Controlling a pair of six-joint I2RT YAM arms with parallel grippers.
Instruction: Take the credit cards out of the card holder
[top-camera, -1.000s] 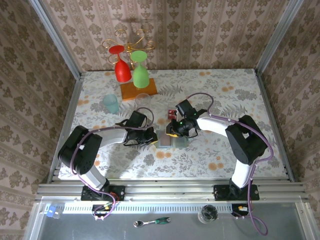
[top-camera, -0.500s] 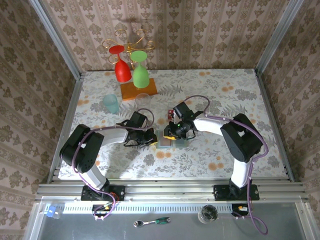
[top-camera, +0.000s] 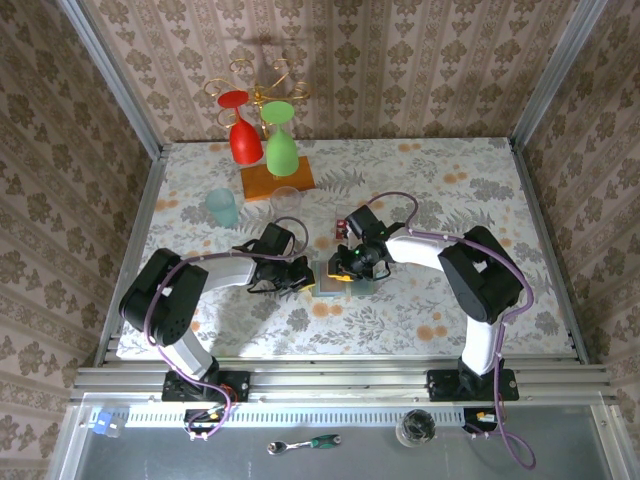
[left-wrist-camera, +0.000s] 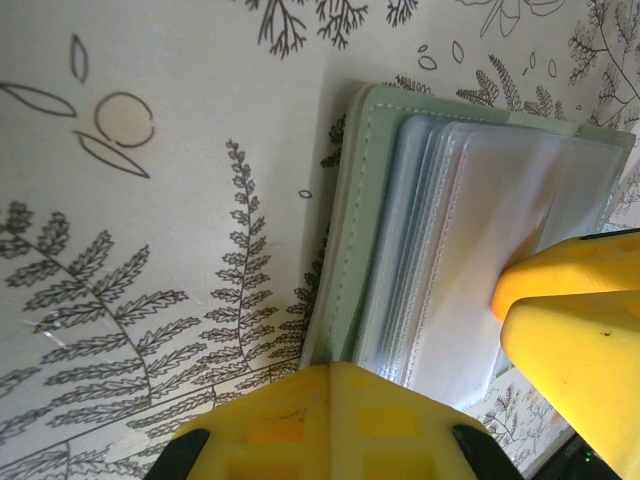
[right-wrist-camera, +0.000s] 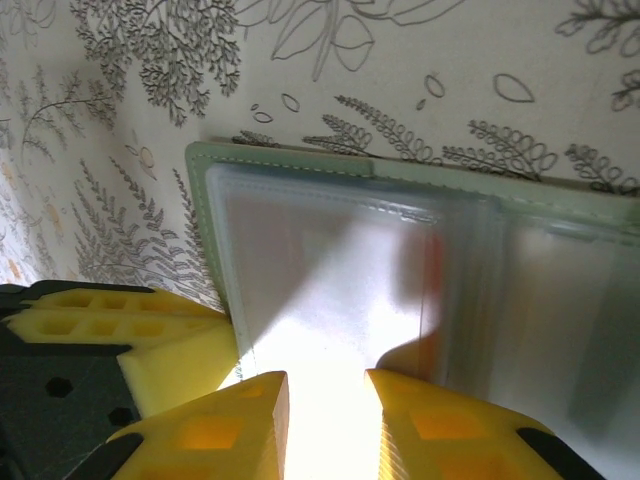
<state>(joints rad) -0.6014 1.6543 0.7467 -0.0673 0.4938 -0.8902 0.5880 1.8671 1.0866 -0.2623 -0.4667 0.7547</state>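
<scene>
The card holder (top-camera: 330, 283) lies open on the flowered table between the two arms, pale green with clear sleeves (left-wrist-camera: 470, 230) fanned on top. My left gripper (left-wrist-camera: 340, 385) is shut, its tip resting at the holder's near left edge (left-wrist-camera: 345, 230). From the other side my right gripper (right-wrist-camera: 325, 410) reaches over the sleeves (right-wrist-camera: 320, 250) with its fingers a narrow gap apart and nothing pinched between them. A red card edge (right-wrist-camera: 432, 270) shows through one sleeve. Small red credit cards (top-camera: 342, 228) lie on the table just behind the right gripper (top-camera: 343, 265).
A wooden stand (top-camera: 277, 178) with an upside-down red glass (top-camera: 245, 135) and green glass (top-camera: 282, 145) is at the back left. A teal cup (top-camera: 222, 207) and a clear glass (top-camera: 286, 198) stand near it. A wrench (top-camera: 305, 443) lies on the front rail.
My right gripper has come down a little over the holder's sleeves. The left arm has stayed where it was.
</scene>
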